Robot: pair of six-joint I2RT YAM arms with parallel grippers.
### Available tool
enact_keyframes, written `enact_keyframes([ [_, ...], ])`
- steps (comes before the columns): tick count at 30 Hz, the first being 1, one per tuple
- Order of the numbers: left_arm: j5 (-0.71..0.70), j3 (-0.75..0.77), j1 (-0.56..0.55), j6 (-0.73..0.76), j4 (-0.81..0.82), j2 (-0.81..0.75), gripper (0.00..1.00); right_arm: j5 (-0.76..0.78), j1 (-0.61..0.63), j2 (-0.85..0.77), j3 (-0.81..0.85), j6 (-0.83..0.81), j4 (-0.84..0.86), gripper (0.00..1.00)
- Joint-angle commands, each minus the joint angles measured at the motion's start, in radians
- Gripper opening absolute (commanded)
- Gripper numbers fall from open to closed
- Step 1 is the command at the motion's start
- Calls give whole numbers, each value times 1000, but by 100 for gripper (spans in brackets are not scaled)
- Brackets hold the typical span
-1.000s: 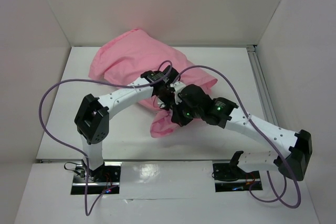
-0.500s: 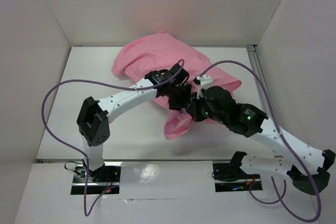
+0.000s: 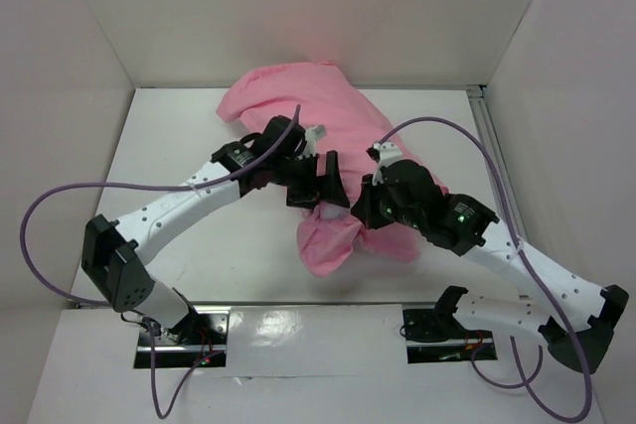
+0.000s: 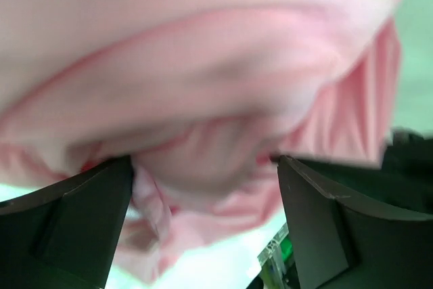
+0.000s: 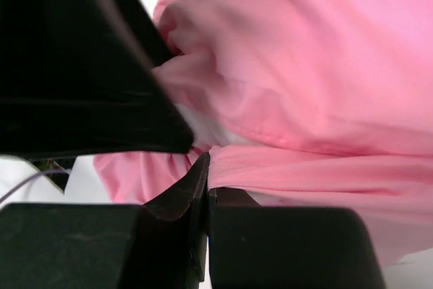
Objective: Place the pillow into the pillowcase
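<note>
Top external view: the desk [image 3: 189, 146] carries the pillowcase [image 3: 298, 96], which lies as a full, rounded bundle running from the 12 o'clock side of the desk down to a gathered, slack end at 6 o'clock. Of the pillow itself only a small white patch can be seen in this view, at the gathered neck between the claws. The bulk of the bundle suggests it is largely inside. In the right wrist view a small white patch under a pink fold is probably the pillow [image 5: 206, 132].

The left claw [image 3: 319, 184] stands at the 9 o'clock side of the gathered neck with its jaws spread wide. Pink cloth bulges between them but is not clamped. The right claw [image 5: 206, 167], at the 3 o'clock side, is closed, pinching an edge of the pillowcase.

Hazards:
- Only one claw grips the cloth. A pull by the right claw alone could drag the whole bundle across the desk instead of drawing the mouth over the pillow.
- The satin-like cloth may slip out of the narrow pinch.
- A re-grip by the left claw may catch several layers and close off the mouth.

Not determinable: the position of the mouth of the pillowcase and how much pillow remains outside it. The left wrist view is blurred.
</note>
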Motion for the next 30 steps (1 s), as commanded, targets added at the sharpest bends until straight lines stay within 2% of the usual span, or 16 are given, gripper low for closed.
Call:
enact_keyframes([
  [1, 59, -49, 2, 15, 64, -69, 98, -81, -49, 1, -30, 18, 57, 0],
  [2, 59, -60, 2, 15, 64, -83, 98, -109, -63, 1, -30, 18, 57, 0],
  [6, 59, -138, 11, 15, 80, -155, 78, -162, -127, 1, -41, 7, 69, 0],
  [7, 59, -152, 11, 15, 91, -167, 64, -163, -137, 1, -41, -2, 69, 0],
  [9, 69, -181, 11, 15, 113, -189, 50, -175, -149, 1, -41, -12, 56, 0],
  [10, 69, -181, 11, 15, 125, -189, 48, -175, -158, 1, -41, -12, 56, 0],
  [11, 69, -190, 11, 15, 125, -189, 51, -175, -158, 1, -30, -21, 46, 0],
  [13, 59, -190, 11, 15, 180, -149, 65, -175, -158, -8, -18, -21, 46, 0],
  [14, 49, -190, 11, 15, 201, -129, 65, -175, -158, -8, -18, -21, 46, 0],
  [18, 20, -112, 11, 3, 291, 53, 42, -186, -158, -17, 10, -21, 36, 0],
  [19, 49, -45, 11, 15, 291, 158, 27, -196, -158, -17, 23, -21, 36, 0],
  [21, 88, 24, 2, 15, 291, 260, 16, -196, -158, -26, 53, -21, 26, 0],
  [22, 100, 94, 2, 15, 291, 346, 0, -218, -158, -26, 72, -21, 17, 0],
  [27, -33, 261, -21, -37, 291, 500, 0, -242, -158, -26, 155, -21, -22, 0],
  [30, 29, 315, -10, -37, 239, 566, 0, -102, -158, -37, 166, 1, -67, 0],
])
